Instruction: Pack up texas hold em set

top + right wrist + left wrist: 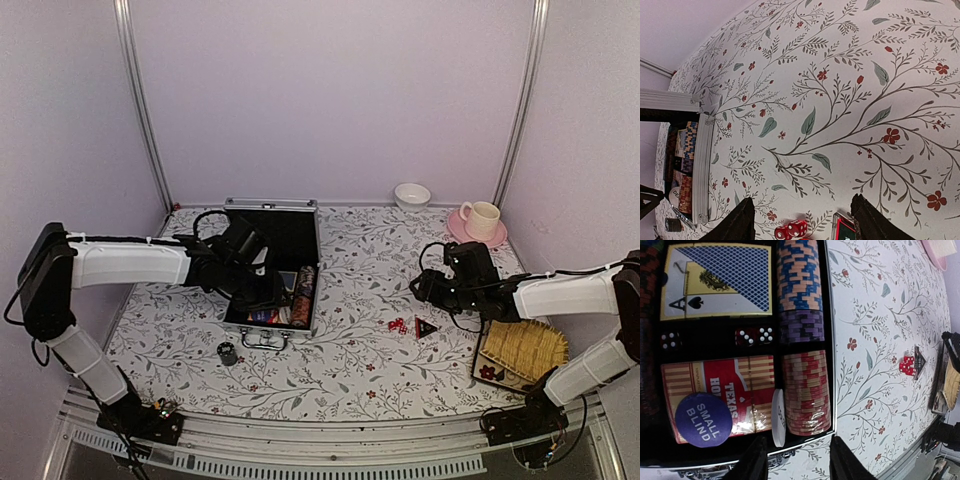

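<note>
A blue disc [703, 419], seen from the left wrist, reads "SMALL BLIND". It lies on a red card pack [740, 385] printed "TEXAS HO", with the rest of the wording covered. At the upper left of that frame a blue-backed card pack [715, 282] shows an "A" and a spade. A white disc [779, 417] stands on edge at lower centre, its dark lettering too foreshortened to read. All of these sit inside the open silver briefcase [270, 204]. Chip stacks [802, 325] in blue-and-orange, purple and red run to the right of the packs, and red dice [754, 336] sit in the slot between the packs. The left tool [800, 462], at the bottom edge, is spread and pinches nothing. It is over the case's rim, with the white disc just beyond its tips.

Loose dice [790, 230] and a black-red triangular marker [845, 231] lie on the floral worktop [840, 100], at the bottom centre of the right wrist view. Both lie between the spread, empty fingers of the right tool [802, 220], and the briefcase is well apart at the frame's left edge.
</note>
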Controlling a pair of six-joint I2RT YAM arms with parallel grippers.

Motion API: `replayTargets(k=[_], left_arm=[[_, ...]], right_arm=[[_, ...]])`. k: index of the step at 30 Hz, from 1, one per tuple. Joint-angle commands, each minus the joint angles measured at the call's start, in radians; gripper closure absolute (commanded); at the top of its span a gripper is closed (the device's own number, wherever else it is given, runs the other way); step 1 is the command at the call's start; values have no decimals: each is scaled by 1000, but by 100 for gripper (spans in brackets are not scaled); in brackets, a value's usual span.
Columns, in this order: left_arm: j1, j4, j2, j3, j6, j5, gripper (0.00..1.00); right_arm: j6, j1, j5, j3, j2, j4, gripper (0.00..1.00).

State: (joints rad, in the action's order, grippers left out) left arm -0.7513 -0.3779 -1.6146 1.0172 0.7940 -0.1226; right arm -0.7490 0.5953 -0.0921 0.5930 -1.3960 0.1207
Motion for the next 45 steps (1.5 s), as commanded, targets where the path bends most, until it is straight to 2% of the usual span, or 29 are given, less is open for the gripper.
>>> replayTargets(k=[1, 5, 18, 23, 27, 30, 45], left_arm=[[7, 31, -18, -23, 7, -17, 58], [6, 50, -37, -27, 14, -32, 64], [1, 30, -77, -19, 16, -2, 68], [1, 31, -88, -10, 15, 22, 74], [4, 33, -112, 10, 17, 37, 86], [3, 26, -124, 25, 17, 46, 99], [30, -34, -44, 22, 18, 71, 100]], right_arm=[[-18, -3, 14, 8, -3, 17, 33], [-21, -3, 14, 15, -5, 16, 33], [-25, -3, 11, 19, -9, 16, 33], [-27, -3, 11, 15, -8, 16, 33], [-28, -3, 9, 17, -9, 17, 33], [-26, -3, 8, 17, -7, 16, 33], [-21, -3, 1, 21, -12, 7, 34]])
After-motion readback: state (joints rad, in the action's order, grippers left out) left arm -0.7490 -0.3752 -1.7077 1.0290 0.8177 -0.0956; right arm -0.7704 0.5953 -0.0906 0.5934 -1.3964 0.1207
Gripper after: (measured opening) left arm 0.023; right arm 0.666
